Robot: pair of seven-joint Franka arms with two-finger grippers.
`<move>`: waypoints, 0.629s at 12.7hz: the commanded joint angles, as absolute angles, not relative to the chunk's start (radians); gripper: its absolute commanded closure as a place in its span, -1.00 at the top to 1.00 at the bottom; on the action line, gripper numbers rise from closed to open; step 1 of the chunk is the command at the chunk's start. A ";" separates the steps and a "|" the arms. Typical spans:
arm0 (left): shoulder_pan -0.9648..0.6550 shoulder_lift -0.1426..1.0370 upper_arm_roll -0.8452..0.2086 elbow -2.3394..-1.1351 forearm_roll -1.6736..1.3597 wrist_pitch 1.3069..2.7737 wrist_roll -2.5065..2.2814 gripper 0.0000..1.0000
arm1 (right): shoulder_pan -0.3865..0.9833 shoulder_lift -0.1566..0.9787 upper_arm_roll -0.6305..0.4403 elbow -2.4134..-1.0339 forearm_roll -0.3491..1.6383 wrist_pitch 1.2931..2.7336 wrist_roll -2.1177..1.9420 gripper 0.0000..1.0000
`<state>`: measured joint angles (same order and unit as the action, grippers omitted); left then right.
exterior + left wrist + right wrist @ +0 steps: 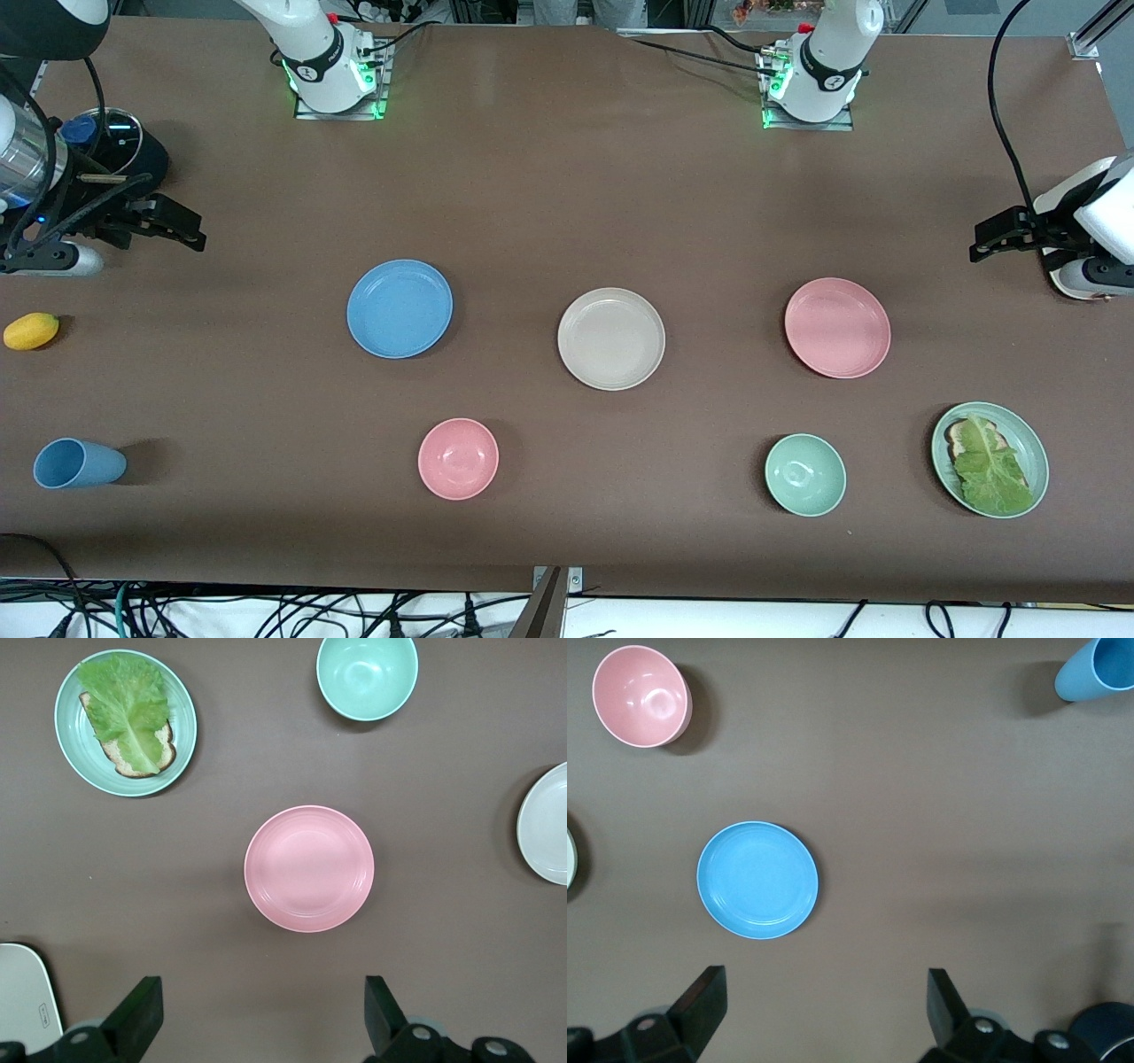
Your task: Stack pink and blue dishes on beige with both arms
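Three plates lie in a row across the middle of the table. The cream-beige plate (611, 338) is in the centre, with the sky-blue plate (400, 308) toward the right arm's end and the pale pink plate (837, 327) toward the left arm's end. My right gripper (182, 226) hangs open over bare table at the right arm's end; its wrist view shows the blue plate (757, 880) well clear of the gripper (824, 1005). My left gripper (985, 241) hangs open at the left arm's end, and the pink plate (309, 868) lies apart from the gripper (261, 1010). Nothing is held.
Nearer the camera sit a small pink bowl (458, 458), a green bowl (804, 474), a green plate with lettuce and bread (1036, 447) and a tipped light blue cup (78, 462). A yellow fruit (31, 330) lies at the right arm's end.
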<state>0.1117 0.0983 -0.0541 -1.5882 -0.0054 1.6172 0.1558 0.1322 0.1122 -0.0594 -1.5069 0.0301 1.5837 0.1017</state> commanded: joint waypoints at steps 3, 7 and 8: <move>0.123 0.106 -0.055 -1.598 -0.014 1.626 0.176 1.00 | 0.121 0.117 -0.051 -1.491 0.020 1.572 0.098 1.00; 0.123 0.260 -0.055 -1.598 -0.011 1.679 0.178 1.00 | 0.121 0.117 -0.051 -1.491 0.020 1.572 0.098 1.00; 0.132 0.309 -0.057 -1.612 -0.011 1.710 0.179 1.00 | 0.121 0.117 -0.051 -1.491 0.020 1.572 0.098 1.00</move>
